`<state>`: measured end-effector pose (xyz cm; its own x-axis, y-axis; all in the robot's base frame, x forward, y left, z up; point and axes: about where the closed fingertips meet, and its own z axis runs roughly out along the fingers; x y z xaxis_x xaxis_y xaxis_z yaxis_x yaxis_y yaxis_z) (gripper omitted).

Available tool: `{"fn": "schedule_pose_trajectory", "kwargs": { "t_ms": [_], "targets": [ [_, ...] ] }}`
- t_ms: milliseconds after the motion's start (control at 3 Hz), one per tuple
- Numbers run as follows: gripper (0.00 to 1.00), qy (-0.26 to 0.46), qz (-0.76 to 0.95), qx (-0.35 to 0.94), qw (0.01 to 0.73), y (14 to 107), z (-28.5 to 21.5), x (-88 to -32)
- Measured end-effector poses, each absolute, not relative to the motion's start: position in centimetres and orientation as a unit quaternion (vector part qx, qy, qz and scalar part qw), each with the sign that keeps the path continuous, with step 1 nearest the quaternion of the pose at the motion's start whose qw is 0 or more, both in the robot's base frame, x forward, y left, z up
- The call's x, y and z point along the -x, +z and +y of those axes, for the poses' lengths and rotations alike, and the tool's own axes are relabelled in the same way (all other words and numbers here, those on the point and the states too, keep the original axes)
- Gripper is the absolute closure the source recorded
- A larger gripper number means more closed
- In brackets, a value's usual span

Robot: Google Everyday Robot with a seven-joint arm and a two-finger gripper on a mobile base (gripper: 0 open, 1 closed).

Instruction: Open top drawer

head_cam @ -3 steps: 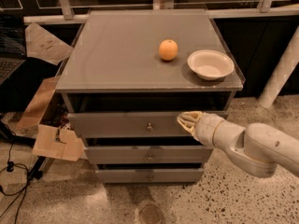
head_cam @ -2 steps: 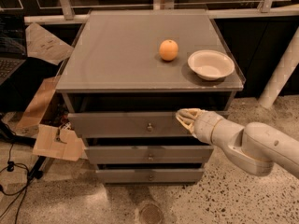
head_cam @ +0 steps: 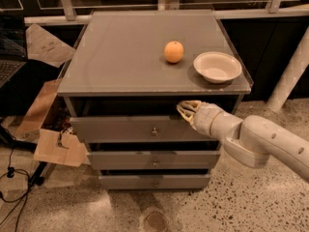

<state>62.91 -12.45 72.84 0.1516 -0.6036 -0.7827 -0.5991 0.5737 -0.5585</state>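
Note:
The top drawer (head_cam: 120, 128) is the widest grey front of three, with a small round metal knob (head_cam: 154, 130) at its centre. It stands pulled out a little, with a dark gap above it under the cabinet top. My gripper (head_cam: 185, 109) comes in from the right on a white arm (head_cam: 256, 139). Its tan fingertips sit at the drawer's upper edge, right of the knob and slightly above it.
An orange (head_cam: 174, 51) and a white bowl (head_cam: 217, 66) sit on the cabinet top (head_cam: 116, 57). Two narrower drawers (head_cam: 154, 161) lie below. Cardboard pieces (head_cam: 58, 146) and cables lie on the floor at the left. A white post (head_cam: 289, 76) stands at the right.
The gripper has moved a little to the left and up along the drawer front, towards the gap above it. The drawer looks unchanged.

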Motion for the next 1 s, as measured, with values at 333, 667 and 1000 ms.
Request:
{"fn": "schedule_pose_trajectory", "kwargs": {
  "t_ms": [333,667,1000],
  "targets": [
    [1.00,-0.013,0.650,0.464,0.601,72.4,-12.0,-64.4],
    [1.00,-0.044,0.670,0.466,0.577,70.0,-12.8,-67.2],
    [1.00,-0.044,0.672,0.464,0.576,69.8,-12.4,-67.4]
  ]
}}
